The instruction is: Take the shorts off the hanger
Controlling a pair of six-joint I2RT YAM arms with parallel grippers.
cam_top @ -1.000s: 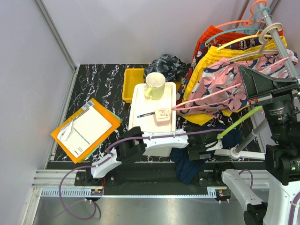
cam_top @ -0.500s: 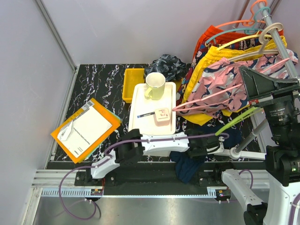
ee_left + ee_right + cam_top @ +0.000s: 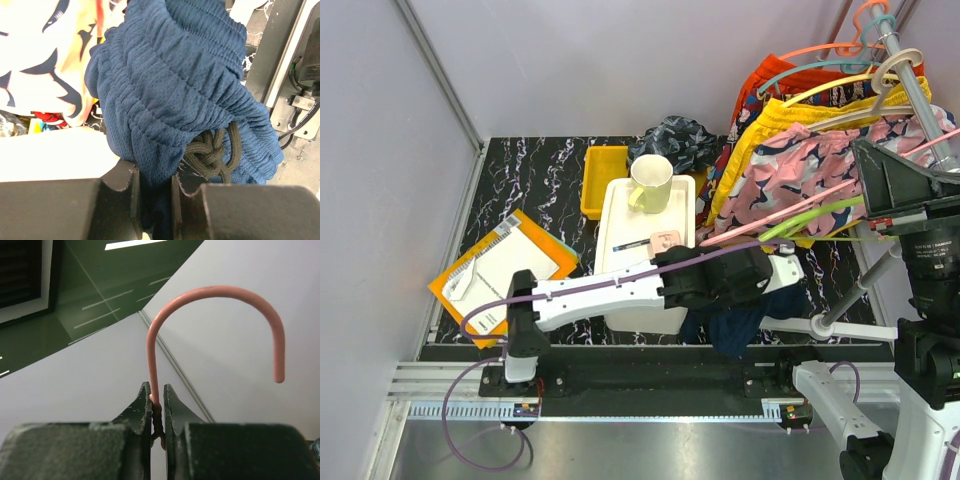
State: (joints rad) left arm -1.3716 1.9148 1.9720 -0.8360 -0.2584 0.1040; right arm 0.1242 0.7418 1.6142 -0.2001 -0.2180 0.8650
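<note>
While you are looking through the left wrist camera, your left gripper [image 3: 155, 197] is pinching a fold of the dark navy shorts [image 3: 175, 85]. Its jaws are standing a narrow gap apart, with cloth filling that gap. The gathered waistband is bulging above the fingers, and the knotted black drawstring [image 3: 212, 150] is dangling at about two o'clock from the pinch.

Seen from above, your left arm [image 3: 610, 290] is stretching from its base at seven o'clock toward four o'clock. The navy pair is hanging in a clump [image 3: 735, 330] under the wrist by the near edge of the table [image 3: 540, 170]. It is not caught on any hanger.

Your right gripper [image 3: 157, 407] is pressing its jaws onto the stem of the pink hanger [image 3: 215, 295], just below the hook, which is arching at twelve o'clock.

Farther back, at the centre, the white tray [image 3: 620, 205] is carrying a pale yellow mug [image 3: 650, 182], a pen [image 3: 632, 243] and a small pink box [image 3: 667, 243]. At nine o'clock a white printed sheet is lying on an orange folder [image 3: 448, 296].

A yellow bin [image 3: 600, 180] is sitting behind the tray, and at twelve o'clock a crumpled black plastic bag is lying on the table.

At two o'clock the floral shorts [image 3: 790, 170] and the yellow shorts [image 3: 775, 115] are hanging from the rail [image 3: 912, 95]. A green hanger [image 3: 815, 213] is jutting out beneath the floral pair.
</note>
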